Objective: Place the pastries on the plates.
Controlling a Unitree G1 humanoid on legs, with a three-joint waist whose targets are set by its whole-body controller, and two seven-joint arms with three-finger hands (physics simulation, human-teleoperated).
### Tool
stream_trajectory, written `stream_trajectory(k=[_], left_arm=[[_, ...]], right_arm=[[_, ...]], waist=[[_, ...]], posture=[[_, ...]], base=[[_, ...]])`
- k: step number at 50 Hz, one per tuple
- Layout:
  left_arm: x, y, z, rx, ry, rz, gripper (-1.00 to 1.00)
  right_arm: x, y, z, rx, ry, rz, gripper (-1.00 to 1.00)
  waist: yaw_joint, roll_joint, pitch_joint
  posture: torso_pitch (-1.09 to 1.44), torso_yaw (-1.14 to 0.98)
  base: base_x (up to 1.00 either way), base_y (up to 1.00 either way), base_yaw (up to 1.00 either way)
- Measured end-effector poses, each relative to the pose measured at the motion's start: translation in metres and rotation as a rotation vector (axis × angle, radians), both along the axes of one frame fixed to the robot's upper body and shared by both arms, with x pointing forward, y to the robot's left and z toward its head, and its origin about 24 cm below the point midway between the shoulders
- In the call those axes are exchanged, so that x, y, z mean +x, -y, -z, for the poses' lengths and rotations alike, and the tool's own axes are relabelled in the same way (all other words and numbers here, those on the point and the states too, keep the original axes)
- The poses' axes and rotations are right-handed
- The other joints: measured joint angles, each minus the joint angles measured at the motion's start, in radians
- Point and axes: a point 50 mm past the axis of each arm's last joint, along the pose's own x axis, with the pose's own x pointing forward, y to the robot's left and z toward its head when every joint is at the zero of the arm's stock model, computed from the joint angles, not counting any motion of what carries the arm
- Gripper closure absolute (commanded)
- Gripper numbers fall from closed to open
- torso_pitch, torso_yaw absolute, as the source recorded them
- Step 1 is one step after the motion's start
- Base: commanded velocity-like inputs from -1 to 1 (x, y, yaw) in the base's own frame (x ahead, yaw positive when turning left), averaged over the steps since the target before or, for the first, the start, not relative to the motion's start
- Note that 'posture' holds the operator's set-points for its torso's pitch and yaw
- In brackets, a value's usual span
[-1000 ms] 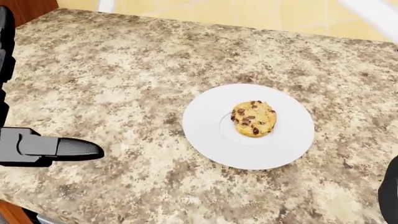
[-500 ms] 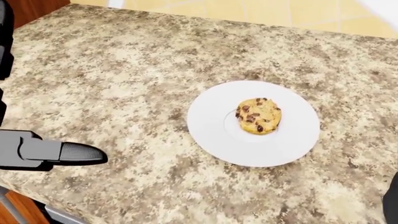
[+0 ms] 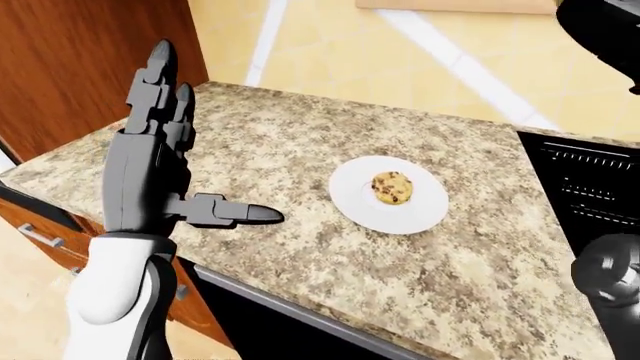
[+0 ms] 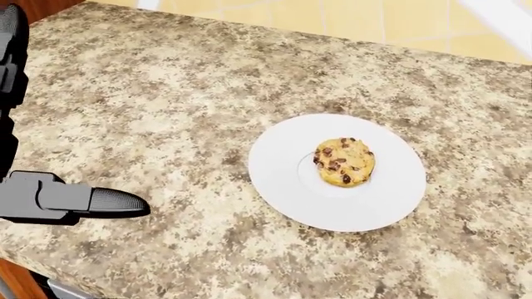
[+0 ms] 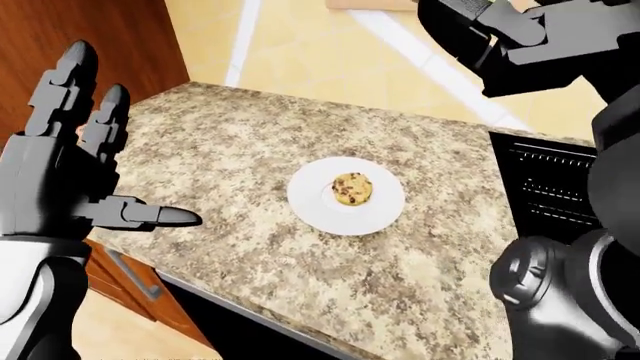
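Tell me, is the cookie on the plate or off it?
On it. The cookie lies flat near the middle of the white plate, with bare rim showing all around it. Neither hand touches it.

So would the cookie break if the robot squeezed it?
Probably. The cookie looks thin and crumbly, so hard fingers could crack it. It looks flat, so it shouldn't roll. Pushed, it might slide on the smooth plate.
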Motion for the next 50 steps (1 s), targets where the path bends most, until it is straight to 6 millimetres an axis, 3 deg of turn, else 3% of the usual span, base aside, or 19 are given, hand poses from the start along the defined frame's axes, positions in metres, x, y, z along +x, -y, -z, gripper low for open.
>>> stream_trajectory(k=[7,21,37,50], left_arm=[[0.0,-0.001,-0.001,0.001,0.002,-0.012,-1.0],[0.0,0.003,0.001,0.006,0.002,-0.004,-1.0],[0.001,0.005,0.001,0.006,0.0,0.006,-1.0],[0.002,0.004,-0.002,-0.015,0.006,0.008,-1.0]], right_arm=[[-0.005,0.0,0.005,-0.027,-0.025,0.007,1.0],[0.021,0.024,0.021,0.059,-0.045,0.033,1.0],[0.022,0.019,0.026,0.091,-0.015,0.032,1.0],[0.026,0.015,0.035,0.101,-0.016,0.028,1.0]], waist=[[-0.031,-0.007,0.01],[-0.131,-0.027,0.018],[-0.256,-0.016,0.018],[-0.3,-0.003,0.015]], posture=[[-0.2,0.01],[-0.2,0.0],[-0.2,0.0],[-0.2,0.0]], base=[[0.0,0.0,0.0],[0.0,0.0,0.0],[0.0,0.0,0.0],[0.0,0.0,0.0]])
